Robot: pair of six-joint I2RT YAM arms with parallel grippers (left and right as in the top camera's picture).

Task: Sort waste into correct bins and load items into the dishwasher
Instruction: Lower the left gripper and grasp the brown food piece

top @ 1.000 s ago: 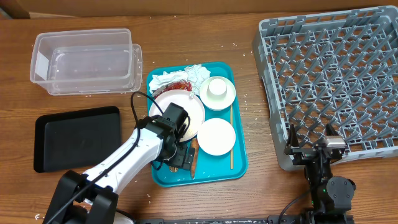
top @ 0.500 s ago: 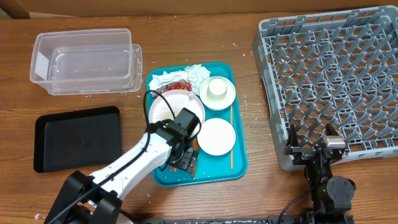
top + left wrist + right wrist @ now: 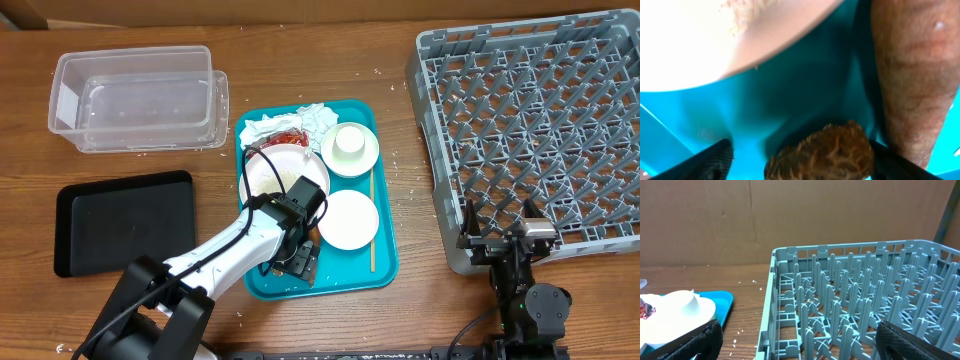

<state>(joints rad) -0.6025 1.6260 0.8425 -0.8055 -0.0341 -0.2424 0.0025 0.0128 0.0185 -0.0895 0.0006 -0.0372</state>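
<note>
- The left gripper (image 3: 298, 258) is down in the large teal rectangular plastic tray (image 3: 385, 262). Its jaws are spread, and the black fingers (image 3: 710, 160) straddle the brown lumpy food piece (image 3: 822, 150) without clamping it.
- At 3 o'clock of that lump, just beside it, lies a longer reddish-brown piece (image 3: 905, 75) (what it is, I cannot tell).
- At 12 o'clock of the left gripper sits one round pale pink plate (image 3: 270, 175), and at 2 o'clock one round white plate (image 3: 350, 220).
- Further up the tray there is one white saucer (image 3: 368, 160) carrying one small white cup (image 3: 350, 142).
- One thin wooden stick (image 3: 372, 225) lies at the tray's 3 o'clock side.
- Crumpled white paper napkins (image 3: 265, 125) and one red wrapper (image 3: 287, 137) sit at the tray's 12 o'clock end.
- One shallow black rectangular plastic tray (image 3: 125, 220) lies at 9 o'clock of the teal tray, well apart from it.
- Two clear plastic tubs (image 3: 135, 100) overlap at 11 o'clock.
- The right gripper (image 3: 805, 345) has its jaws wide apart, holding nothing, at the 6 o'clock wall of the one large square grey plastic dish rack (image 3: 530, 110).
- Everything rests on a brown wood-grain table (image 3: 420, 300) flecked with white crumbs, and a plain brown cardboard wall (image 3: 790, 215) stands behind it.
</note>
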